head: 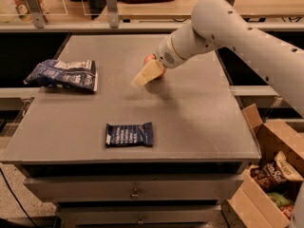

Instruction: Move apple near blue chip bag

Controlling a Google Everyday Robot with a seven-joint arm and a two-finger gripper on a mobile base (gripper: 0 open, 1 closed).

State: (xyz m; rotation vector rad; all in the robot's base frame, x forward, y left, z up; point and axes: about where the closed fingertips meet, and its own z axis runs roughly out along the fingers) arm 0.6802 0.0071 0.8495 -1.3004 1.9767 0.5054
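We see our hand [148, 73] open around the apple [150, 60] on the worktop [199, 118]. The blue chip bag [64, 74] lies well apart, leftward of the hand.

One hand [148, 73] around one apple [152, 60], one chip bag [64, 75], one packet [129, 134].

No wording can be read with certainty: the white print on the blue chip bag [61, 74] at the table's left and the pale lines of lettering on the flat navy packet [129, 134] near the front edge are both illegible. A tan snack bag [276, 171] in the cardboard box [266, 136] at lower right bears large dark letters (possibly a flavour name, though not decipherable). The gripper [148, 73], positioned above mid-table against the apple [151, 59], carries no visible marking, and neither does the arm.
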